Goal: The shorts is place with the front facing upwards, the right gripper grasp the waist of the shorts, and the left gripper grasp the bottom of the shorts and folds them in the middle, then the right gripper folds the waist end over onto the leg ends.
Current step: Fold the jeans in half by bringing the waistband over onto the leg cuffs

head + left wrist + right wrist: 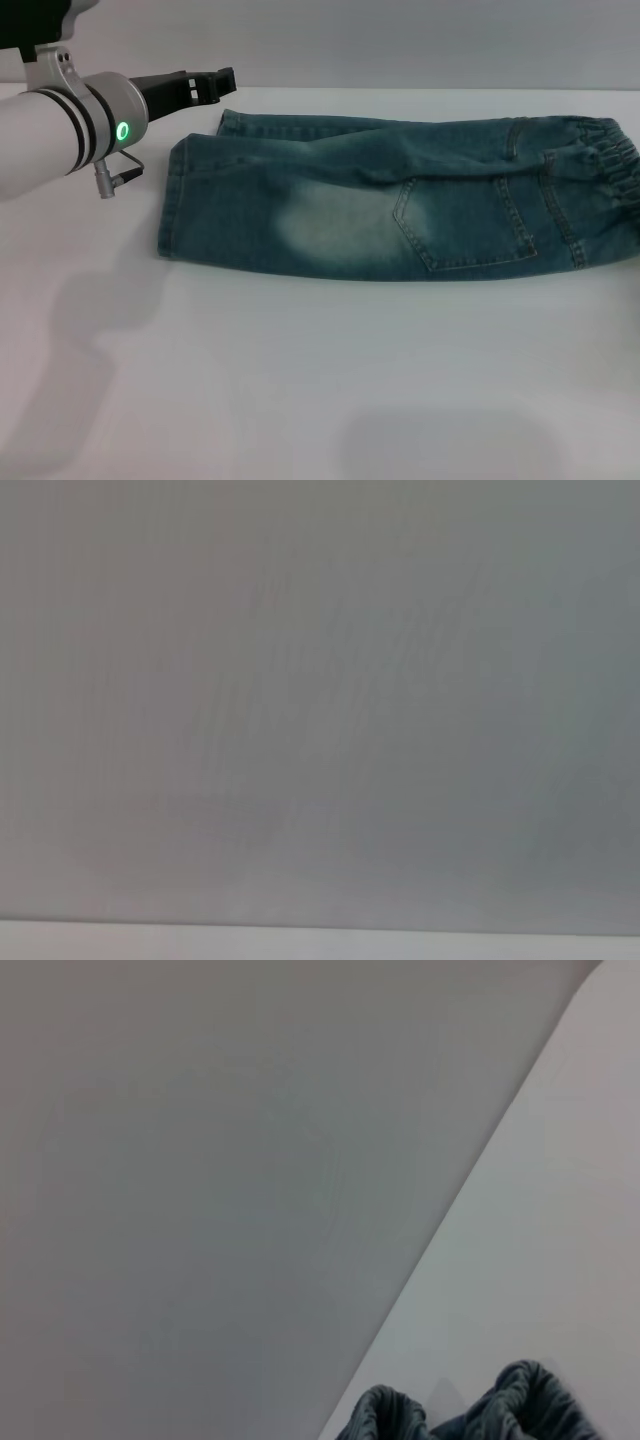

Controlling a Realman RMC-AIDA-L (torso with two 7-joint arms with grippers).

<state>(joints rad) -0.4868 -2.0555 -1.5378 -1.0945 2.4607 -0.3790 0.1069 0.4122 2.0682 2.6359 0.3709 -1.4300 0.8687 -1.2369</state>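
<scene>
The blue denim shorts (400, 200) lie flat on the white table (300, 380), folded lengthwise with a back pocket facing up. Their elastic waist (612, 170) is at the right and the leg ends (178, 205) at the left. My left gripper (213, 85) hovers just beyond the far corner of the leg ends, holding nothing. In the right wrist view only a bunched bit of the waist (510, 1405) shows against the table. My right gripper is out of sight in every view.
A grey wall (400, 40) runs behind the table's far edge. The left arm (60, 130) reaches in from the upper left. Bare white tabletop stretches in front of the shorts. The left wrist view shows only the wall (320, 680) and a strip of the table.
</scene>
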